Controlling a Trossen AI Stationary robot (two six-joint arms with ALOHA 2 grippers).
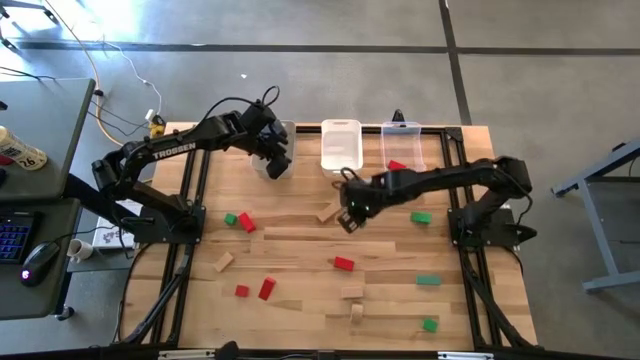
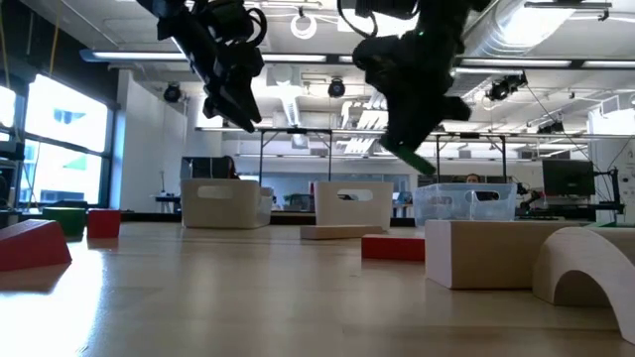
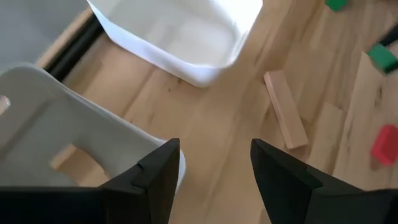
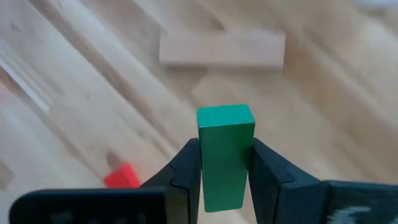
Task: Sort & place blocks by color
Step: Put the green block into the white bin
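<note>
Robotics lab, exposed ceiling ducts (image 2: 556, 30), monitors (image 2: 568, 178), cabled desk (image 1: 40, 110), concrete floor (image 1: 300, 70)

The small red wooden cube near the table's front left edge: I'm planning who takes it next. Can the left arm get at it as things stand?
Probably yes. The left gripper is open and empty over the leftmost white plastic bin, though a red block and a green cube lie between it and the small red wooden cube. Whether the arm stretches that far is uncertain.

Beyond my end effector stretch a grey concrete floor (image 1: 300, 25), tall bright windows (image 2: 60, 139) and white ceiling ducts (image 2: 536, 25).
</note>
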